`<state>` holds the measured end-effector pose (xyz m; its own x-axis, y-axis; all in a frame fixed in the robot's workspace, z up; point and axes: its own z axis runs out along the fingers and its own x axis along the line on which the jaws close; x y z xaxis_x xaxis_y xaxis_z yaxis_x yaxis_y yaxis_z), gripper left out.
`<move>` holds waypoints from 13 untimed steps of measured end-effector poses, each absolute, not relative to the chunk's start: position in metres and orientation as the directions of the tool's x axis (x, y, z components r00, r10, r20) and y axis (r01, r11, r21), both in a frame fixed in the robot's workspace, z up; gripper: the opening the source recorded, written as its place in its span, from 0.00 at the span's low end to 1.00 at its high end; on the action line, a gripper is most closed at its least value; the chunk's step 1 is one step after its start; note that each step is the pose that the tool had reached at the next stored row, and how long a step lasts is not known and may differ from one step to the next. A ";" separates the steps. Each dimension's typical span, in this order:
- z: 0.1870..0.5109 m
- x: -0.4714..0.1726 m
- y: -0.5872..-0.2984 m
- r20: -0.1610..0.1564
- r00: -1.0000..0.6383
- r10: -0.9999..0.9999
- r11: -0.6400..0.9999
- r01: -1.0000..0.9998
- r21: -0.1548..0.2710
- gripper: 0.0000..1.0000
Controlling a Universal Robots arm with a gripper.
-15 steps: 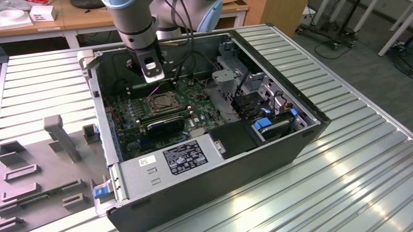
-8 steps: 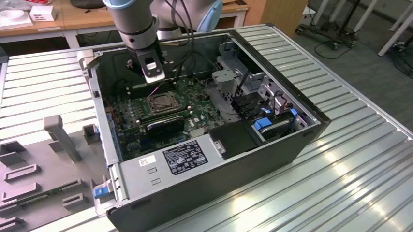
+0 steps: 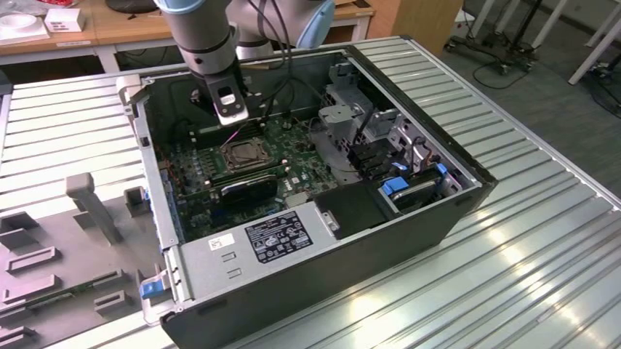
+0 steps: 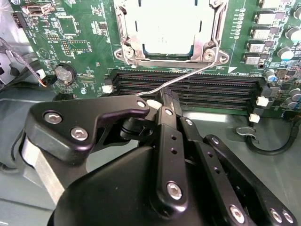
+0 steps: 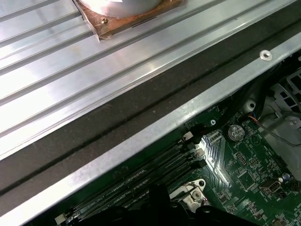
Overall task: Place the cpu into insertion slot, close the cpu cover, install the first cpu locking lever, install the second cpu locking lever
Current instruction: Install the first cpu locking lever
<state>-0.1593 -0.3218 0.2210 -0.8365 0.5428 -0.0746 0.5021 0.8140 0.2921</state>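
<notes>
Claw (image 4: 167, 102) pinches 1 locking lever (image 4: 197, 71) nr 1 cpu cover (image 4: 127, 43).

computer case (image 3: 388, 254) on ribbed table (image 3: 543, 247) | green board (image 4: 84, 47) | coin cell (image 4: 64, 73) near memory slots (image 4: 211, 89)

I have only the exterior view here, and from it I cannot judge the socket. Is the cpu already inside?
Observer: Yes. In the second wrist view the cpu lies in place, silver top up.
Operator: And the cover, is it down?
Observer: It is down. The cover lies flat and frames the cpu on every side that shows.
Operator: What do the jaws hold?
Observer: They are shut on a thin lever, which runs from the cover's corner out across the memory slots.
</notes>
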 end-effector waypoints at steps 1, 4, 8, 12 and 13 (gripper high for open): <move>0.221 -0.159 -0.322 -0.075 -0.837 0.543 0.814 0.502 0.292 0.11; 0.219 -0.159 -0.323 -0.075 -0.836 0.543 0.814 0.502 0.292 0.11; 0.216 -0.157 -0.324 -0.075 -0.836 0.543 0.814 0.502 0.292 0.11; 0.213 -0.154 -0.325 -0.075 -0.836 0.543 0.814 0.502 0.292 0.11; 0.212 -0.153 -0.325 -0.075 -0.836 0.543 0.814 0.502 0.292 0.11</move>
<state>-0.1533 -0.3255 0.2119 -0.8365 0.5429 -0.0746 0.5023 0.8140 0.2918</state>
